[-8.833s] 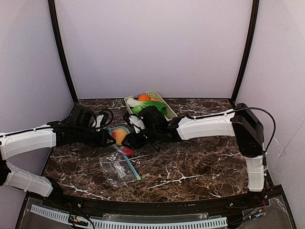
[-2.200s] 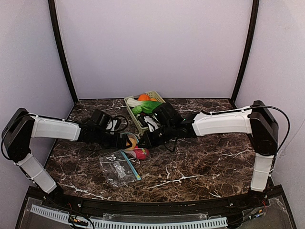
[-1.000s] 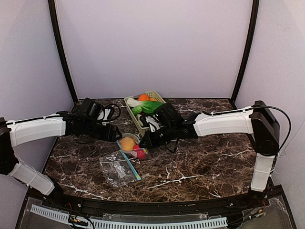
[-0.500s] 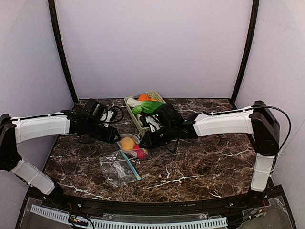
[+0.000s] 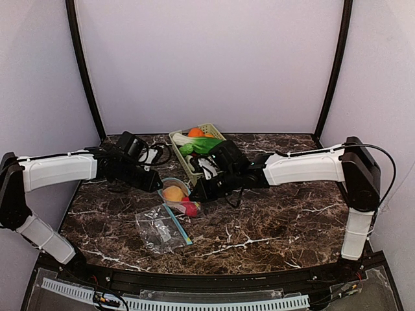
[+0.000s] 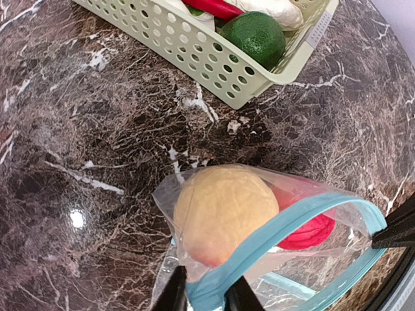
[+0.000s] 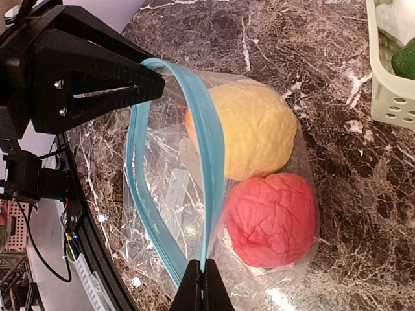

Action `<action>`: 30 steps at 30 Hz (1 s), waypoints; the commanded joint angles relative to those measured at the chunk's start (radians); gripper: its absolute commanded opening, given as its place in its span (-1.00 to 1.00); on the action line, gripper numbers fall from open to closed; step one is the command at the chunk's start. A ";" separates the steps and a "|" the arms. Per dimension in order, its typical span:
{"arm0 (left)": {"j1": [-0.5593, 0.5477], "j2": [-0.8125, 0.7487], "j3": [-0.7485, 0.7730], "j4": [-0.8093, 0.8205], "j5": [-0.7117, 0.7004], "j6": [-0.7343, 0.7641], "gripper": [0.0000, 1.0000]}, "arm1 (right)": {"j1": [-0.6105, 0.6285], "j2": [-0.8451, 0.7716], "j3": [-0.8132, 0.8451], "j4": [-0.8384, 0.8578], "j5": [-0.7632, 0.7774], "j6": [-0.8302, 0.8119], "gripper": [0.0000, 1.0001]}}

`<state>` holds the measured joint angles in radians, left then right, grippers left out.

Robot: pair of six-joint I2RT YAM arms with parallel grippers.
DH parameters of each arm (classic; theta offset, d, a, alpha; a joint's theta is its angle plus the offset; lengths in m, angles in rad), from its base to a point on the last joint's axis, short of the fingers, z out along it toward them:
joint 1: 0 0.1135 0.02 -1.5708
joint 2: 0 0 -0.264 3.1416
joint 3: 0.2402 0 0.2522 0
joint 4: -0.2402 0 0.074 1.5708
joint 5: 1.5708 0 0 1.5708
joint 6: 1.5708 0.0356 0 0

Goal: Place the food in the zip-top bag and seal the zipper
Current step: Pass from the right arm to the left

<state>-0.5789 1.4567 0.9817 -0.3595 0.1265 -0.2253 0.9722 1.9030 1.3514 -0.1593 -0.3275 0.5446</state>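
Note:
The zip-top bag (image 5: 174, 188) is clear with a blue zipper rim (image 6: 292, 220) and is held open between the two arms. Inside it lie two pieces of food, a peach (image 7: 253, 129) and a red apple (image 7: 272, 217). My left gripper (image 6: 205, 295) pinches the rim at the bag's left end, one finger on each side of the blue strip. My right gripper (image 7: 202, 285) is shut on the rim at the opposite end. More food sits in the basket (image 6: 214, 58): a round green fruit (image 6: 256, 35), a red chilli (image 6: 214, 8) and a white radish (image 6: 272, 11).
The pale green lattice basket (image 5: 201, 146) stands behind the bag, close to both wrists. A second crumpled clear bag (image 5: 159, 230) with a blue strip lies on the marble table toward the front. White walls close in the back and sides.
My left gripper has narrowed from wide open onto the bag's blue rim, and its arm has shifted slightly. The right arm and the bag have stayed put.

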 commanded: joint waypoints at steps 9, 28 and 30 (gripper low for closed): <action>0.005 0.042 0.100 -0.117 0.124 0.082 -0.99 | -0.015 -0.103 0.018 -0.098 0.142 -0.071 -0.14; 0.032 -0.006 0.104 -0.179 0.073 0.132 -0.99 | -0.164 0.115 0.332 -0.123 0.257 -0.077 0.24; 0.043 -0.006 0.100 -0.171 0.092 0.125 -0.99 | -0.169 0.159 0.373 -0.109 0.265 -0.075 0.26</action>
<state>-0.5522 1.4956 1.1069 -0.5259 0.2089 -0.0906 0.8162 1.9854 1.6478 -0.2920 -0.0978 0.4660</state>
